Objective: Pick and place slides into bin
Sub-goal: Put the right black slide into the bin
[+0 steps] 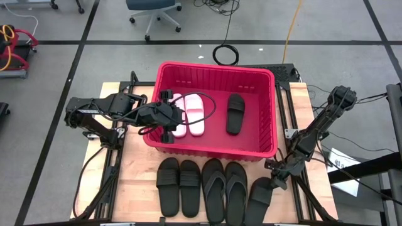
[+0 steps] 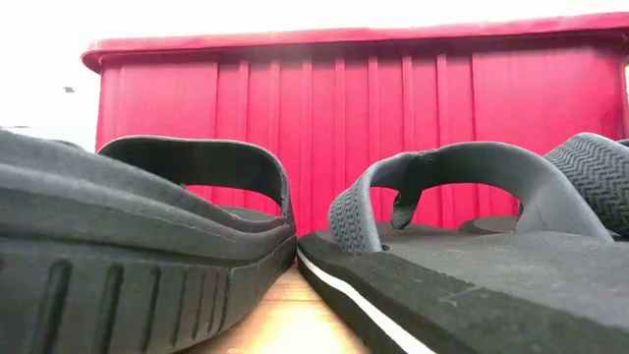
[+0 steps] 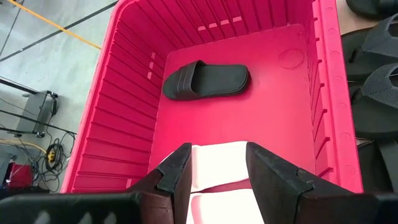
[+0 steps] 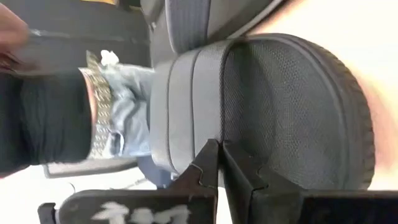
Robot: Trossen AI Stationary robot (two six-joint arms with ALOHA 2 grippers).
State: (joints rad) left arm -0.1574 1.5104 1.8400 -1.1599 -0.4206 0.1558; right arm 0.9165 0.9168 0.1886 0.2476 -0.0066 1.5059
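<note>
Right tool [image 1: 274, 182] pinches the rightmost black slide [image 1: 259, 199] beside the bin [image 1: 274, 107].

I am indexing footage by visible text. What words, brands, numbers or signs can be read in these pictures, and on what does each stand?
None can be read in any view.
The red bin: no label shows on its walls or rim.
The black slides on the table and the white slides in the bin: no brand mark shows.
A white paper at the table's right edge carries dark marks, too small to read.
</note>
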